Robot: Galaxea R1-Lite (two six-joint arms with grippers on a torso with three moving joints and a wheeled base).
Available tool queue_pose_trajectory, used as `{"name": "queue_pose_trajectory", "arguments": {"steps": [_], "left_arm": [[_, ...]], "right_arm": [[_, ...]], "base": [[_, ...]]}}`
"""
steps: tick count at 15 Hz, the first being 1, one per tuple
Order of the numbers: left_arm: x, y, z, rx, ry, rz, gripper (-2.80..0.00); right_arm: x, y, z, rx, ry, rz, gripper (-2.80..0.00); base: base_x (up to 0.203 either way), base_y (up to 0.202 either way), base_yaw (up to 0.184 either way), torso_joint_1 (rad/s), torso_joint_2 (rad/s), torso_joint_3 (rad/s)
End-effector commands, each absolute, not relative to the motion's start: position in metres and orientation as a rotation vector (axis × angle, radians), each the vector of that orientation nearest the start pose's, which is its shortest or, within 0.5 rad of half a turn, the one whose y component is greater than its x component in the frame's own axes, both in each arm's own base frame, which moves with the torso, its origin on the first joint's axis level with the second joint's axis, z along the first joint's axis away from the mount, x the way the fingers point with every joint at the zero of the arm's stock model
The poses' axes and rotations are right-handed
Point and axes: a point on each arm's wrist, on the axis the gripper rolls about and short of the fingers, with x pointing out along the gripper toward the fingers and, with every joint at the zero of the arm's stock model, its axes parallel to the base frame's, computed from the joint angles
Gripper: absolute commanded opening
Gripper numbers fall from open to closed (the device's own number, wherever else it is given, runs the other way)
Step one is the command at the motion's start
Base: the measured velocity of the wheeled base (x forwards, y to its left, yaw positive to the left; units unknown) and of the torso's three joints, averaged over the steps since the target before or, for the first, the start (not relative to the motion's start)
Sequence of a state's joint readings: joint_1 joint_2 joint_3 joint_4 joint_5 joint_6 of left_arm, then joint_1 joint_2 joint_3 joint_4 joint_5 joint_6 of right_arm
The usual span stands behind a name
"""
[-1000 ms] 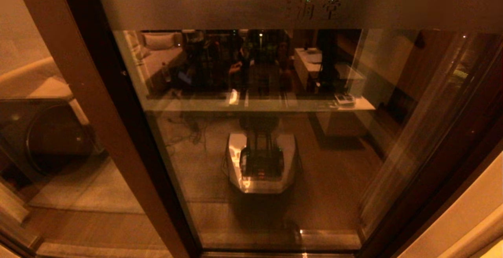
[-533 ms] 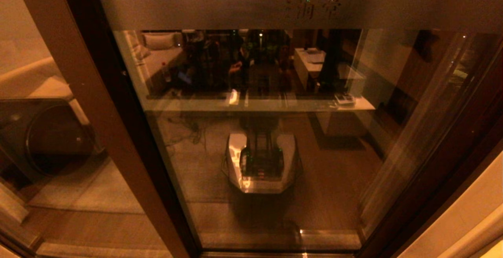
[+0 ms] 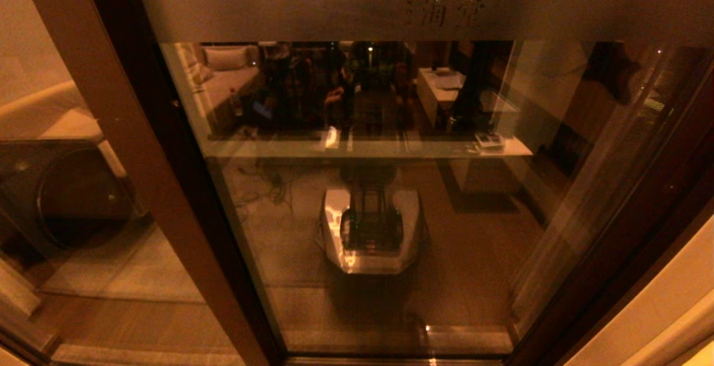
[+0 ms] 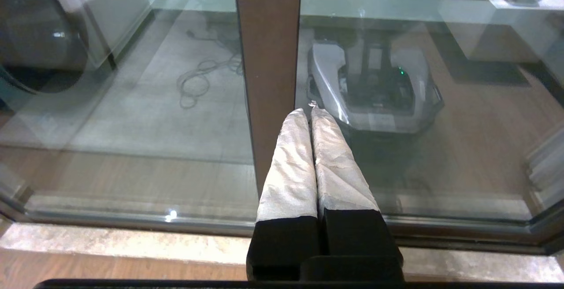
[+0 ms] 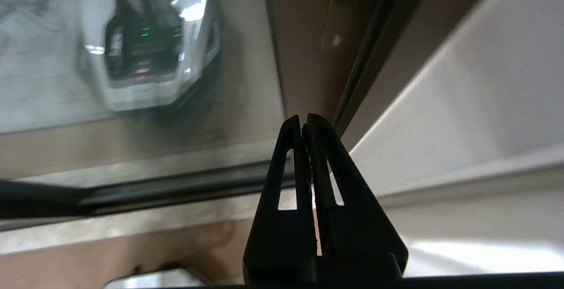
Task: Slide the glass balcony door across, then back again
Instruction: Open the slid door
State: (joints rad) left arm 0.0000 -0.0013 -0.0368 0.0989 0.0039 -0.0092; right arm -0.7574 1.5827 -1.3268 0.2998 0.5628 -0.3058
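The glass balcony door (image 3: 390, 215) fills the head view, with a frosted band and two etched characters (image 3: 450, 12) across its top. Its dark brown left stile (image 3: 134, 131) runs down the left, and its right stile (image 3: 636, 226) stands by the wall. Neither gripper itself shows in the head view. In the left wrist view my left gripper (image 4: 309, 111), fingers wrapped in white, is shut and empty, its tips at the right edge of the brown stile (image 4: 269, 60); contact cannot be told. In the right wrist view my right gripper (image 5: 303, 119) is shut and empty, pointing at the door's right stile (image 5: 304, 60).
A glass pane without characters (image 3: 61, 104) lies left of the stile, with a round-doored washing machine (image 3: 72, 193) behind it. The glass mirrors my base (image 3: 371, 232) and the room. A pale wall (image 5: 462, 82) flanks the right stile. A stone sill (image 4: 132, 240) runs below the track.
A dark reflection at the glass's upper right has grown and drifted down and right. The door and its characters have not shifted.
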Motion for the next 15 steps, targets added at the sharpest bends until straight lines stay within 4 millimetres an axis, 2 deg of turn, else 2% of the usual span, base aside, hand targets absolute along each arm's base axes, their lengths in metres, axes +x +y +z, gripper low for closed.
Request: {"name": "queue_pose_trajectory", "arguments": {"steps": [1,2,4,6,11,15], "left_arm": [[-0.026,0.0,0.075,-0.01,0.061,0.004,-2.8],[-0.026,0.0,0.075,-0.009,0.061,0.005,-2.8],[-0.026,0.0,0.075,-0.01,0.061,0.005,-2.8],[-0.026,0.0,0.075,-0.009,0.061,0.005,-2.8],[-0.026,0.0,0.076,-0.01,0.06,0.005,-2.8],[-0.026,0.0,0.075,-0.009,0.061,0.005,-2.8]], "right_arm": [[0.225,-0.182,0.274,-0.004,0.446,-0.135,-1.32],[0.232,-0.186,0.278,-0.04,0.41,-0.16,0.0],[0.24,-0.192,0.277,-0.054,0.393,-0.169,0.0],[0.244,-0.19,0.274,-0.052,0.399,-0.152,0.0],[0.243,-0.185,0.269,-0.009,0.389,-0.066,0.0],[0.257,-0.192,0.265,0.016,0.383,-0.018,0.0]], "base": [[0.0,0.0,0.0,0.0,0.0,0.0],[0.0,0.0,0.0,0.0,0.0,0.0],[0.0,0.0,0.0,0.0,0.0,0.0],[0.0,0.0,0.0,0.0,0.0,0.0],[0.0,0.0,0.0,0.0,0.0,0.0],[0.0,0.0,0.0,0.0,0.0,0.0]]}}
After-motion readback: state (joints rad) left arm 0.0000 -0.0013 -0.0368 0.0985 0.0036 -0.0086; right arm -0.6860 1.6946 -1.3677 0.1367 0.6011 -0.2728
